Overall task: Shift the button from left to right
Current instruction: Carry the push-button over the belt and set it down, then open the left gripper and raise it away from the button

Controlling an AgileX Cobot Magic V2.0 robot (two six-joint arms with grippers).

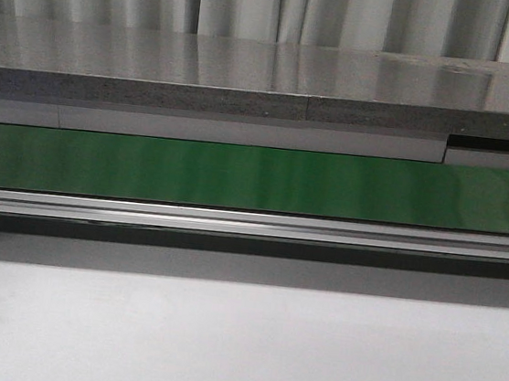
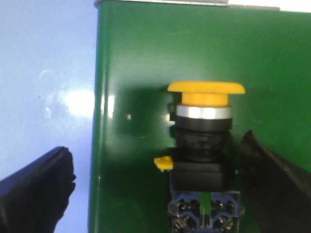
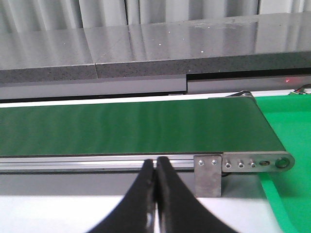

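Observation:
The button (image 2: 204, 141) shows only in the left wrist view. It has a yellow mushroom cap, a silver ring and a black body with a small yellow tab, and it sits on a green surface (image 2: 131, 63). My left gripper (image 2: 159, 148) is open around it. One finger (image 2: 36, 187) is far from the button, over the pale table. The other finger (image 2: 272, 179) is close beside the body. My right gripper (image 3: 155, 162) is shut and empty, in front of the conveyor rail. Neither gripper nor the button shows in the front view.
A green conveyor belt (image 1: 256, 177) with an aluminium rail (image 1: 250, 225) runs across, and its end roller bracket (image 3: 252, 162) is in the right wrist view. A bright green mat (image 3: 291, 194) lies beyond the belt's end. A grey shelf (image 1: 249, 80) and curtains stand behind. The white table (image 1: 237, 345) lies in front.

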